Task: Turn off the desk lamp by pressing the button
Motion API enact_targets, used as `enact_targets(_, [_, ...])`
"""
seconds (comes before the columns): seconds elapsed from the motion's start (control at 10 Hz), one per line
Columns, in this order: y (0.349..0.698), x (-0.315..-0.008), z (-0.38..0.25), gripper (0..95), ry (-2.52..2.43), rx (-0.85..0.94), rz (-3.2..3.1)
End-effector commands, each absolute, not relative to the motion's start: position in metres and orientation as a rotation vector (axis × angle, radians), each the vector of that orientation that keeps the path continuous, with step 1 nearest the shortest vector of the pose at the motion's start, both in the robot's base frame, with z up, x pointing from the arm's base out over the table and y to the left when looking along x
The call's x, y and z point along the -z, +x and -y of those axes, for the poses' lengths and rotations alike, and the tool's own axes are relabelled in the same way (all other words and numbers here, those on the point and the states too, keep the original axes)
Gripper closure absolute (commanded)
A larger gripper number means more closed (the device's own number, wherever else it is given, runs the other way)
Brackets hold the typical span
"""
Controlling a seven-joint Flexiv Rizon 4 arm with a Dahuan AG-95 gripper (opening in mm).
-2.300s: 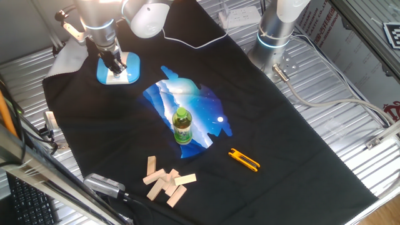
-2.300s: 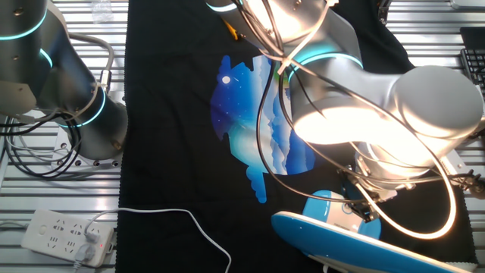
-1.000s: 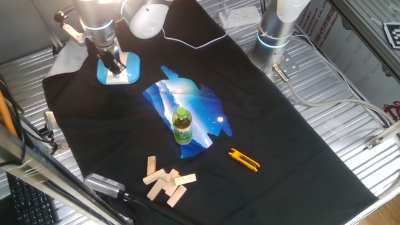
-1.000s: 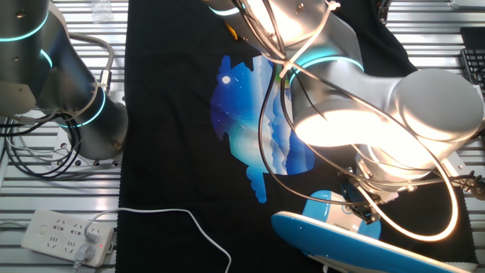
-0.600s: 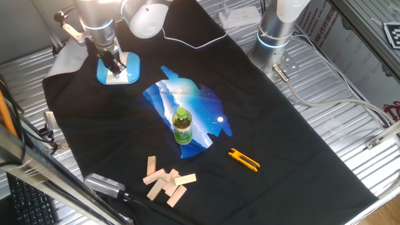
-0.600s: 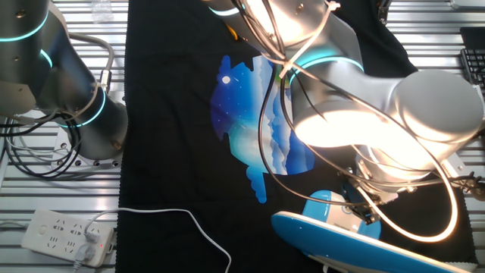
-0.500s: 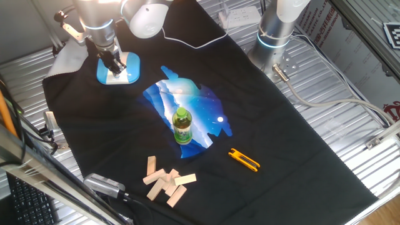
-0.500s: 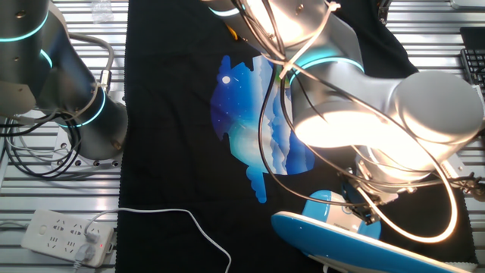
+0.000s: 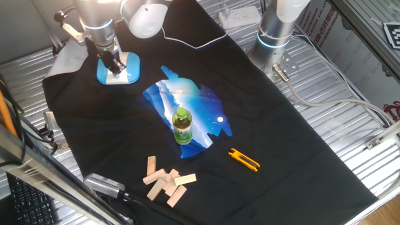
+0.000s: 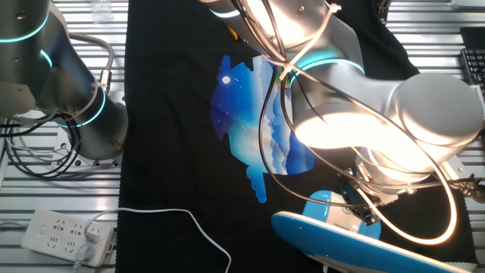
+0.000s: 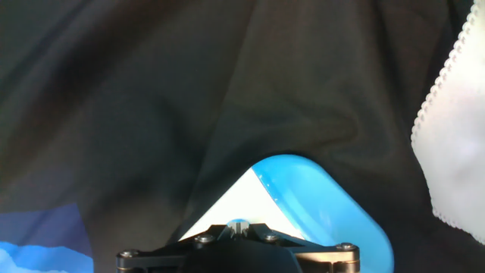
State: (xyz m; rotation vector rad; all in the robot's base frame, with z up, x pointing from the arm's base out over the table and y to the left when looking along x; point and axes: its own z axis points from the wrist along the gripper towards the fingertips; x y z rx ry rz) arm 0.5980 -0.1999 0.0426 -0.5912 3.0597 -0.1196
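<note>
Blue-based lamp sits at upper left on the table. Our pincer is down on its white top; we cannot tell the pincer's spread. Press looks underway, unconfirmed.

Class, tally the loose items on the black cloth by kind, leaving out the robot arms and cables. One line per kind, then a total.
Desk lamp: 1
Green bottle: 1
Yellow clip: 1
Wooden blocks: about 7, since they overlap in a pile
Total: about 10
</note>
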Motion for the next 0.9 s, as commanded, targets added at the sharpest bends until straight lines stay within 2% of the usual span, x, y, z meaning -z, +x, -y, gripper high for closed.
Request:
enact_targets(0.1, [0.5987, -0.0415, 0.2, 95.0, -0.59, 0.111, -3.057])
enact_targets(0.9, [0.6002, -0.0378, 0.2024, 95.0, -0.573, 0.088, -3.057])
